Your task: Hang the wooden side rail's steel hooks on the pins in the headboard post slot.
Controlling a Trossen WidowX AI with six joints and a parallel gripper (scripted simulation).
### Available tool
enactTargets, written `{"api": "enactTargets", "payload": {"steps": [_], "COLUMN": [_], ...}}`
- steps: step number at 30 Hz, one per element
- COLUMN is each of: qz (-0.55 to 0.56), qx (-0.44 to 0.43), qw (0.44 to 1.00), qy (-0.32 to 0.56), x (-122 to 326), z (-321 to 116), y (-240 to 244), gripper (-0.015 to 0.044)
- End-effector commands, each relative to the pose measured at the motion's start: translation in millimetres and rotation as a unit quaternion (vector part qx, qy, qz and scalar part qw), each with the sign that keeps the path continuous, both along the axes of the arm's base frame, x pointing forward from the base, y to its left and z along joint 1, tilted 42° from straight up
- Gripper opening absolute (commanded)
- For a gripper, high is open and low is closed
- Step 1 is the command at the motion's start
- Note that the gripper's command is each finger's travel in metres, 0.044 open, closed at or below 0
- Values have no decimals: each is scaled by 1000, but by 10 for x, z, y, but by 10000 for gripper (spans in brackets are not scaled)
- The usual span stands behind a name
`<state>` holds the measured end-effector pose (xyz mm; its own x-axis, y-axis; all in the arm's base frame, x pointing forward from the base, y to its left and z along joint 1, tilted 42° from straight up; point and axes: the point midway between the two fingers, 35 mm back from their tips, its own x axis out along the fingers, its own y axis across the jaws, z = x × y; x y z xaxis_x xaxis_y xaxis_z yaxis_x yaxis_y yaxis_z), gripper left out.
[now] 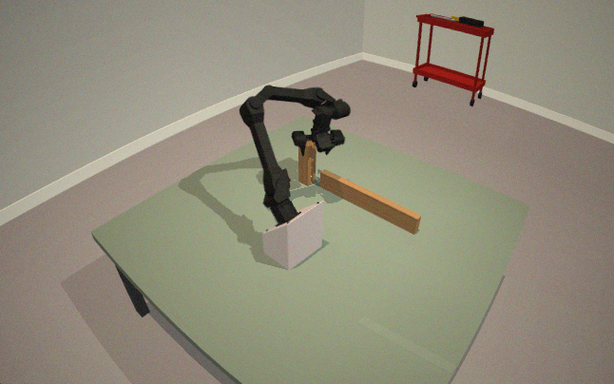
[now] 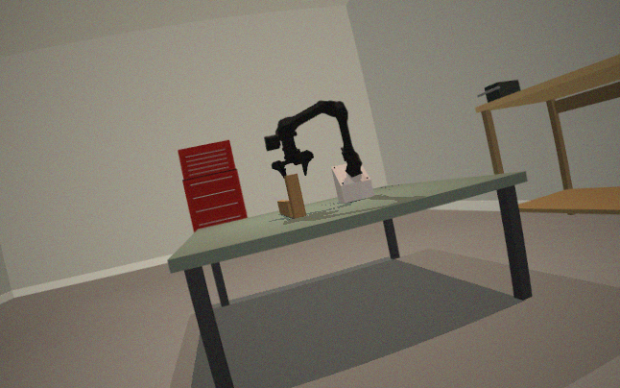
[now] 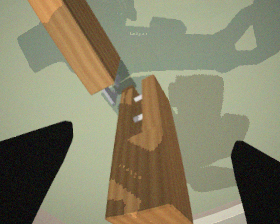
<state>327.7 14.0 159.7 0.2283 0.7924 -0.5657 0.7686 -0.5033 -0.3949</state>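
The headboard post [image 1: 304,165] [image 2: 296,197] [image 3: 148,175] stands upright on the table. Two bright pins [image 3: 137,118] show in its slot in the wrist view, with no hook on them. The wooden side rail [image 1: 371,201] [image 2: 283,208] [image 3: 73,52] lies along the table, its near end beside the post's foot. Its steel hooks [image 3: 109,95] stick out towards the post, outside the slot; their fine position is partly in shadow. My gripper [image 1: 315,151] [image 2: 294,174] [image 3: 154,140] is open and empty, pointing down around the post's top, with a finger to either side in the views.
The arm's pale base block [image 1: 299,240] [image 2: 356,189] stands on the green table [image 1: 394,296] [image 2: 254,237], a short way from the post. A red cart [image 1: 450,75], a red tool chest [image 2: 213,192] and a wooden workbench [image 2: 591,72] stand away from the table.
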Motion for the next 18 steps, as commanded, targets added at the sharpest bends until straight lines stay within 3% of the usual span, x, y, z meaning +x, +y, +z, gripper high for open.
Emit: {"api": "enactTargets", "payload": {"steps": [1, 11, 18], "qz": [-2, 1, 132], "qx": [2, -1, -123], "qw": [1000, 1000, 976], "qy": [1, -2, -123], "x": [9, 17, 305], "z": [16, 4, -455], "y": [2, -7, -366], "gripper": [440, 440, 440]}}
